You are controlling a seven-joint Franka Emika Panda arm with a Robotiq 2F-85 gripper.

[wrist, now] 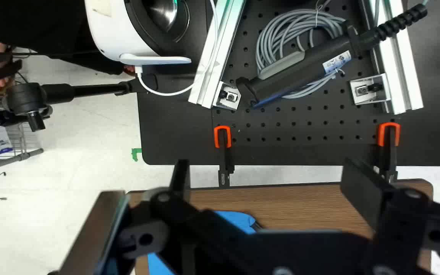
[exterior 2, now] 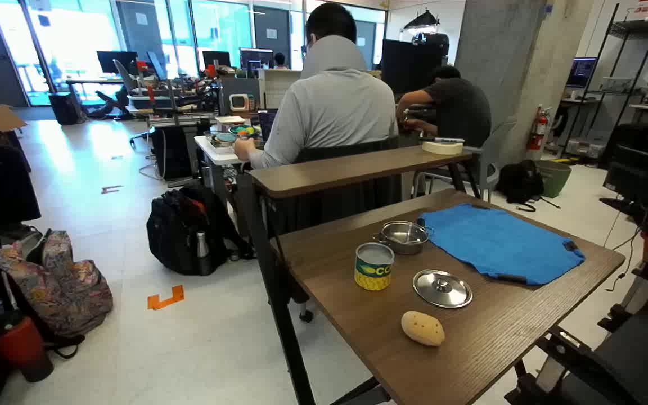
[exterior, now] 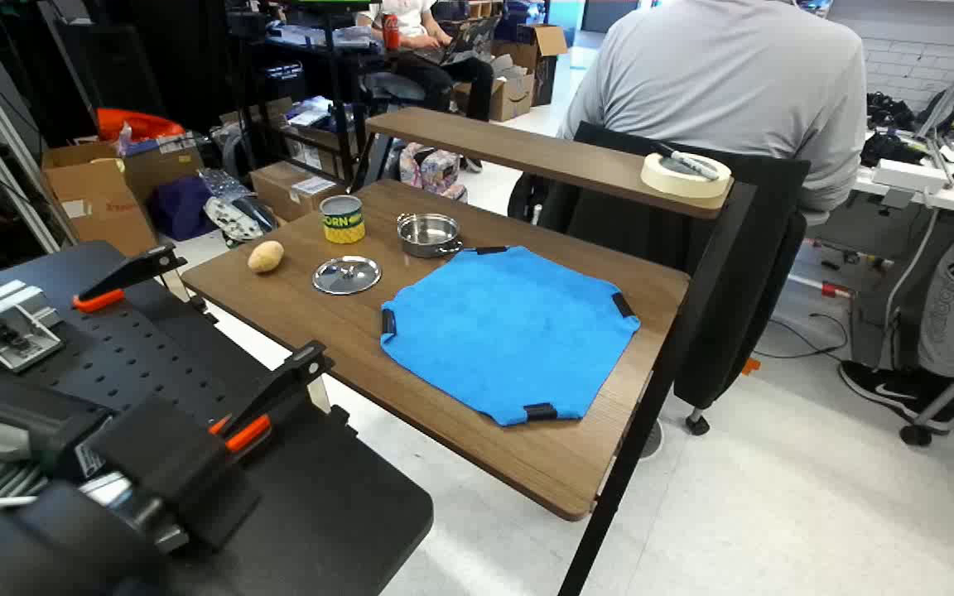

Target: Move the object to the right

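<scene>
Your gripper [wrist: 267, 170] is spread, holding nothing. The corn can [exterior: 343, 222] stands upright on the table [exterior: 295, 308], just beside the pot [exterior: 427, 238] in both exterior views. Slide it straight toward the blue cloth [exterior: 510, 335] and it could ram the pot; come down off-centre and the can could tip.

Open-plan lab: the wrist view shows a perforated black plate [wrist: 288, 116] with aluminium rails [wrist: 218, 42], orange-ended clamps [wrist: 224, 154] and a coil of grey cable [wrist: 267, 42]. In an exterior view, monitors [exterior 2: 117, 59] stand in front of glass panels [exterior 2: 220, 25], a person in a grey hooded top [exterior 2: 341, 107] sits at a white desk [exterior 2: 217, 156], and a fire extinguisher [exterior 2: 539, 129] is near a concrete column [exterior 2: 498, 56]. Cardboard boxes [exterior: 104, 199] are clustered beyond the wooden worktop [exterior: 564, 468] in an exterior view.
</scene>
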